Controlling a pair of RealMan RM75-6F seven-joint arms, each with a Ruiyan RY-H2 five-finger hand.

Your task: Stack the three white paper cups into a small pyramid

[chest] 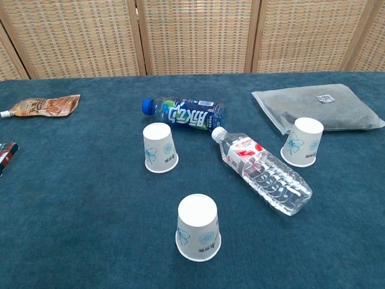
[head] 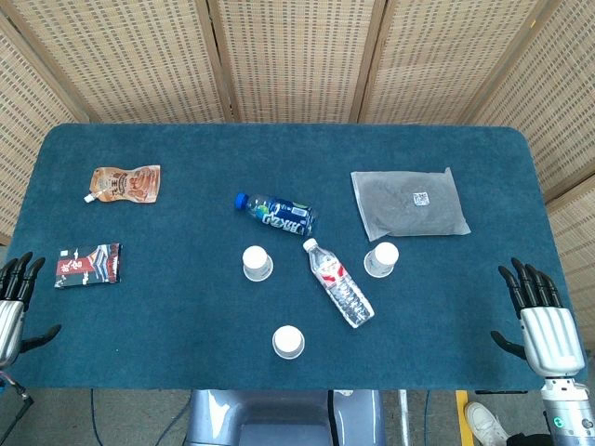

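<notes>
The tabletop (head: 186, 372), covered with dark blue cloth, stretched between your two hands. Your left hand (head: 11, 302) hovered at its left edge and your right hand (head: 539, 321) at its right edge; both had the fingers spread apart and held nothing.

The grey flat pouch (head: 410, 203) lay beyond your right hand, toward the far side. The clear water bottle (head: 338, 282) lay on its side between the hands, nearer to the right one, and the blue bottle (head: 276, 213) lay just behind it, also on its side. The brown sauce pouch (head: 126, 183) and the dark snack packet (head: 87, 265) were near your left hand, the packet closer.

All three white paper cups stood upside down and apart from each other, none stacked. The right cup (head: 381, 259) was the nearest to your right hand, the left cup (head: 257, 263) stood to the left of the clear bottle, and the front cup (head: 288, 342) stood about midway between your hands.
</notes>
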